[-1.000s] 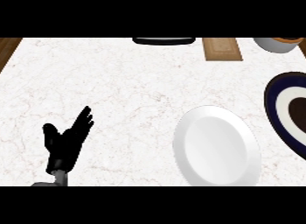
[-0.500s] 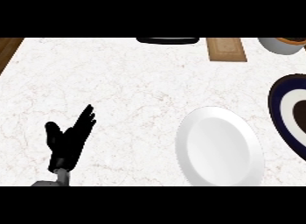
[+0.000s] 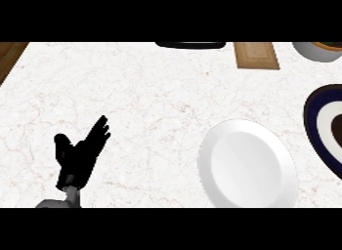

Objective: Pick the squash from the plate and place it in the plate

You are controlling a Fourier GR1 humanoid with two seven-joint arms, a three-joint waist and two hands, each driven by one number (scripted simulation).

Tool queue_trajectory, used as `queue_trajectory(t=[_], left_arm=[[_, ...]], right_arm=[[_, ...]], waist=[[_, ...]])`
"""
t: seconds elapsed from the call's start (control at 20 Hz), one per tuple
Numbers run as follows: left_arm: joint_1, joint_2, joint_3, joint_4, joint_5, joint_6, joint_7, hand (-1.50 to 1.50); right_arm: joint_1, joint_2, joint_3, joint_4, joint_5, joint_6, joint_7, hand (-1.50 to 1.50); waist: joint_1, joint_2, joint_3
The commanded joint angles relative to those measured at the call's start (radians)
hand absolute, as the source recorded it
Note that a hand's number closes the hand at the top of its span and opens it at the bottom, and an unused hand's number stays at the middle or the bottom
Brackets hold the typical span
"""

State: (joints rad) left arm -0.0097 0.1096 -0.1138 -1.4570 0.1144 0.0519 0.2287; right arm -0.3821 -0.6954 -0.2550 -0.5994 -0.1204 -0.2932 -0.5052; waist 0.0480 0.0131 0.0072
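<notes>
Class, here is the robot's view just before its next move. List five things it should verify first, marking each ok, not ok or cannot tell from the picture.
1. Squash located: not ok, none shows anywhere in view.
2. White plate wholly in view: ok.
3. Contents of the dark-rimmed plate: cannot tell, the right edge cuts it off.
4. Left hand open and holding nothing: ok, it rests at lower left, fingers up.
5. Right hand in view: not ok, it shows nowhere.

robot hand (image 3: 78, 154) left, plate (image 3: 247, 163) right — bowl (image 3: 322, 51) behind
</notes>
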Motion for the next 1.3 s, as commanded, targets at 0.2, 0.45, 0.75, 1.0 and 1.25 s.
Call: queue_trajectory(t=[0.2,0.45,0.75,1.0,1.25], left_arm=[[0.017,0.020,0.035,0.034,0.020,-0.024,-0.019,0.00],[0.031,0.015,0.027,-0.033,0.006,0.002,0.016,0.00],[0.064,-0.007,0.013,0.021,0.001,-0.016,-0.031,0.00],[0.038,0.025,0.052,0.013,0.026,-0.040,-0.007,0.00],[0.042,-0.003,0.035,0.013,-0.009,0.002,-0.007,0.00]], right_arm=[[-0.124,0.047,-0.175,0.162,-0.158,0.140,-0.237,-1.50],[-0.105,-0.082,-0.262,0.313,-0.222,0.331,-0.248,-1.50],[0.035,-0.133,-0.250,0.353,-0.224,0.673,-0.317,-1.50],[0.118,-0.141,-0.237,0.383,-0.197,0.776,-0.420,-1.50],[0.265,-0.167,-0.215,0.339,-0.168,0.843,-0.523,-1.50]], waist=[[-0.013,-0.001,-0.002],[-0.017,-0.003,-0.002],[-0.035,-0.006,-0.003],[-0.033,-0.006,-0.002],[-0.047,-0.011,-0.003]])
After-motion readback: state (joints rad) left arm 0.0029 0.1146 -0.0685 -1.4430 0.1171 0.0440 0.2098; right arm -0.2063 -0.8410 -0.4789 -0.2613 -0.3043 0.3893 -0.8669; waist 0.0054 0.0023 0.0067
